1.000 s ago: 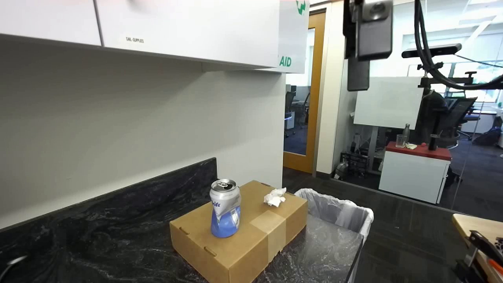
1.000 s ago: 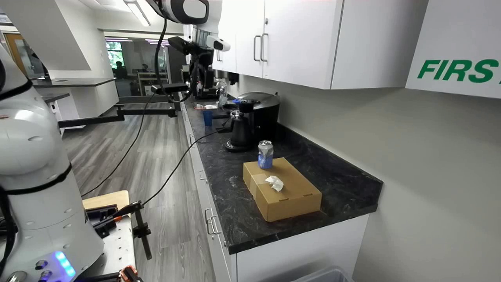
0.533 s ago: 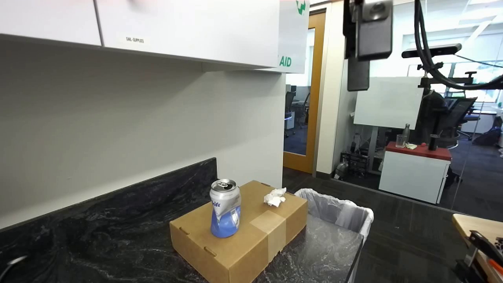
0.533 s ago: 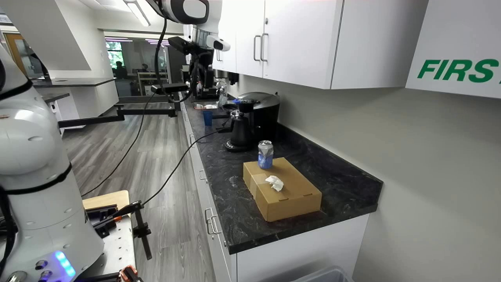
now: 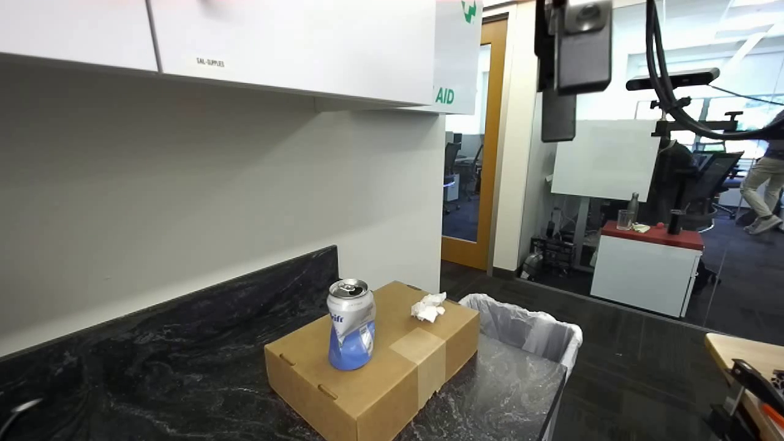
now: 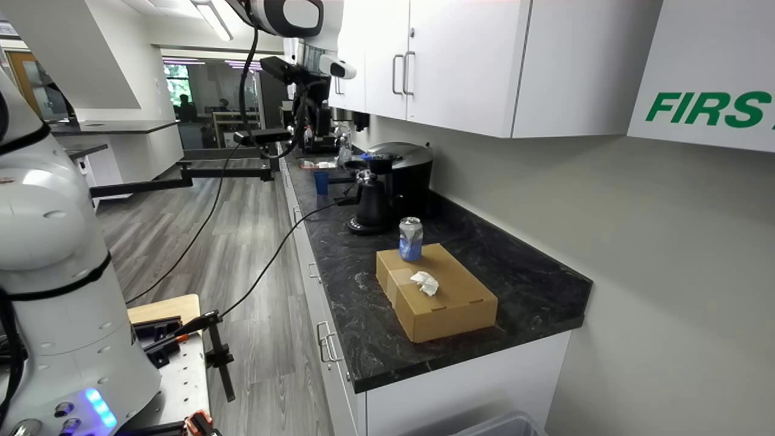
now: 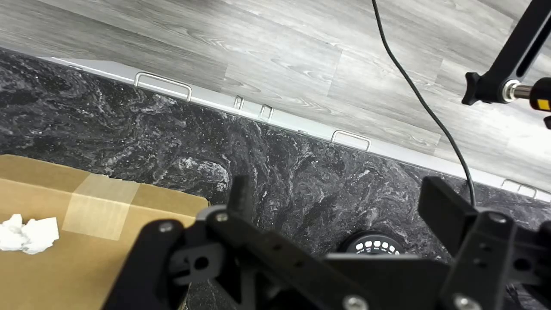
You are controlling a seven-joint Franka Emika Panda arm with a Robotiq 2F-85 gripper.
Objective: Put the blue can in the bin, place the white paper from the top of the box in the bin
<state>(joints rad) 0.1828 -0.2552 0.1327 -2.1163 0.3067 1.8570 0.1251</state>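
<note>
The blue can (image 5: 351, 324) (image 6: 411, 240) stands upright on the brown cardboard box (image 5: 392, 361) (image 6: 461, 300) (image 7: 97, 258); I cannot make it out in the wrist view. A crumpled white paper (image 5: 429, 307) (image 6: 425, 283) (image 7: 29, 234) lies on the same box top, past the tape. Beyond the counter's end is the bin (image 5: 569, 343), lined with a clear bag; only its rim (image 6: 514, 419) shows at the bottom of an exterior view. High above the counter, away from box and can, my gripper (image 7: 338, 191) is open, with nothing between its fingers (image 7: 443, 211).
White wall cabinets (image 6: 466, 66) hang over the counter (image 6: 363, 303). A black kettle (image 6: 372, 206) and a large black appliance (image 6: 412, 175) stand behind the can. A black cable (image 6: 260, 272) runs across the aisle to the counter. Someone's legs (image 5: 765, 184) show in the far background.
A person has come into view in the far background at the right of an exterior view. The arm, can, paper and box have not moved.
</note>
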